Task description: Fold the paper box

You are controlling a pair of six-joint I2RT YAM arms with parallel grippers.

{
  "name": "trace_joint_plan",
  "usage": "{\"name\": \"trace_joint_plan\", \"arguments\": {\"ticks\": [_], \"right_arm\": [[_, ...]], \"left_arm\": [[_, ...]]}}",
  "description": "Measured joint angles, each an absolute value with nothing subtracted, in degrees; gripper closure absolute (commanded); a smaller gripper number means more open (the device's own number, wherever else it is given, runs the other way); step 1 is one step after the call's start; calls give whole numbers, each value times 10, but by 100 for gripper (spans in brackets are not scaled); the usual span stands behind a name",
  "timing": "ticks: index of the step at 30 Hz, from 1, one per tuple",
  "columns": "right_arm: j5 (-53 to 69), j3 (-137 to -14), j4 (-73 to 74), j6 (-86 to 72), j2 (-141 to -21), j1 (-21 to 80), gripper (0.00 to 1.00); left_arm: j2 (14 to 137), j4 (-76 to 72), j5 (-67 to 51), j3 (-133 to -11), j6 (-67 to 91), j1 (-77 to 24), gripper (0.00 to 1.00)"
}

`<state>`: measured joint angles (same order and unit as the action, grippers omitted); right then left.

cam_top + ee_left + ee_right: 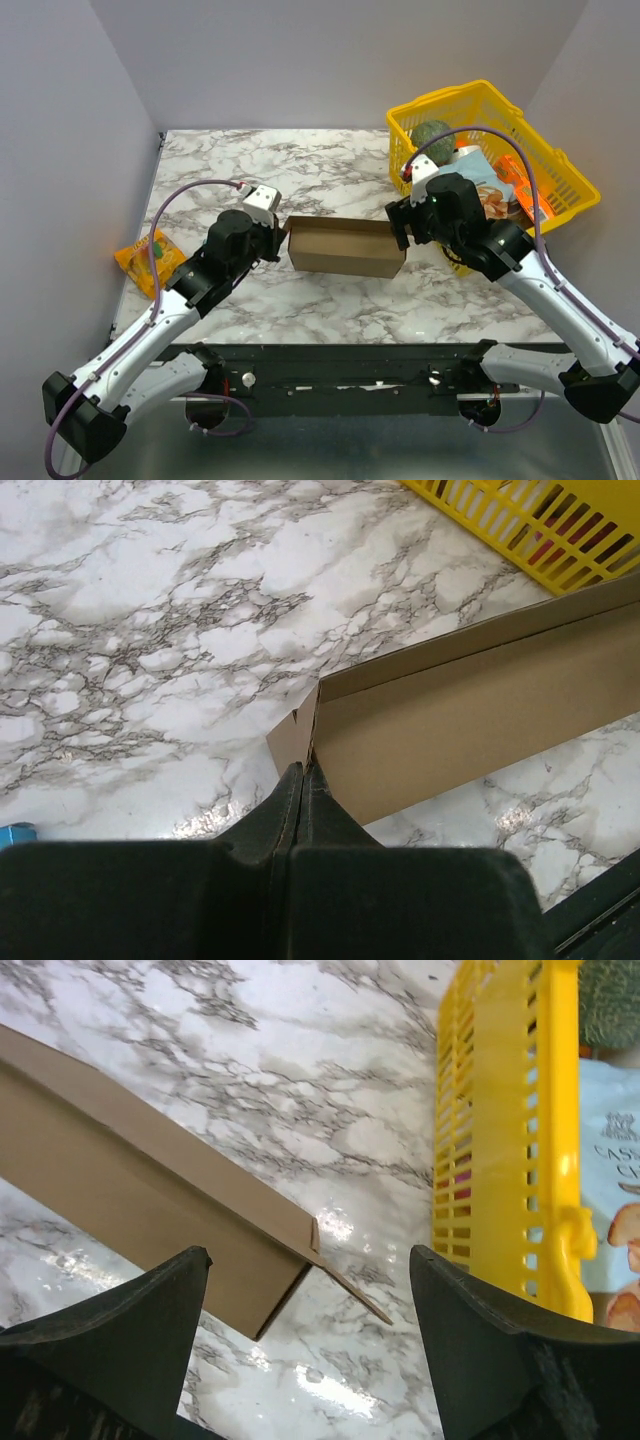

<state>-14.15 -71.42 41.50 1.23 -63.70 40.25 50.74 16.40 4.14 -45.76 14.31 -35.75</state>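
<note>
Nearest, left gripper (303,772) pressed fully closed, tips against the left end corner of the plain brown cardboard box (345,250); cannot tell whether any cardboard is nipped. Right gripper (308,1255) spread wide around the box's right end, clear of both fingers. Box lying mid-table on white marble tabletop (300,165), inside visible. Beyond, yellow plastic basket (565,180), contents partly masked by the right arm.

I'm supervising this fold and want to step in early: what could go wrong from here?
1. The right gripper stands open around the paper box, so its loose end flap may spring outward.
2. The left gripper, shut at the opposite corner, could shove the box sideways.
3. The yellow basket sits close beside the right gripper and might get bumped.
</note>
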Motion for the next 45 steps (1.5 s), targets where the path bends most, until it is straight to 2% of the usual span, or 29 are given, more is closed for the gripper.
{"name": "trace_joint_plan", "arguments": {"ticks": [5, 7, 12, 18, 20, 22, 25, 35, 45], "right_arm": [[-148, -701, 435, 8, -635, 385, 22], [-150, -694, 438, 7, -632, 381, 29], [-152, -682, 446, 4, -631, 370, 37], [-152, -679, 450, 3, -631, 370, 53], [-152, -679, 451, 3, -631, 370, 69], [-152, -679, 451, 4, -631, 370, 80], [-151, -679, 452, 2, -631, 369, 86], [-129, -680, 453, -51, -640, 367, 99], [-121, -688, 449, -109, -651, 363, 99]], "left_arm": [[513, 167, 41, -463, 139, -357, 100], [515, 168, 41, -465, 136, -357, 100], [522, 175, 43, -474, 131, -357, 100], [526, 177, 44, -477, 130, -357, 100], [528, 180, 44, -480, 130, -357, 100], [530, 181, 45, -481, 129, -357, 100], [533, 181, 46, -483, 129, -357, 100], [543, 178, 45, -486, 149, -357, 100], [563, 171, 46, -495, 166, -353, 100]]}}
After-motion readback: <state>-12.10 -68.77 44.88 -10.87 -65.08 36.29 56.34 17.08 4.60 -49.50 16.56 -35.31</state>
